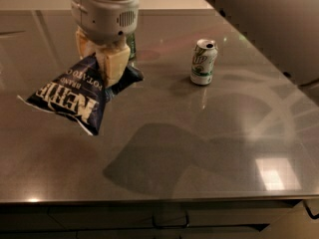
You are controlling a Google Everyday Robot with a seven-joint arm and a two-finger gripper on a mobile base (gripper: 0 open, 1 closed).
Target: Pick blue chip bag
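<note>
The blue chip bag (70, 97) is a dark navy foil bag with white "KETTLE" lettering. It hangs tilted in the air above the left part of the grey table (209, 153). My gripper (102, 66) comes down from the top left and is shut on the bag's upper right end. Its cream fingers (112, 66) pinch the foil. The bag's lower white crimped edge points down to the left, clear of the table top.
A green and white soda can (203, 61) stands upright at the back right of the table. Another dark can (131, 46) is partly hidden behind my gripper. The table's front edge runs along the bottom, with dark cabinet fronts below.
</note>
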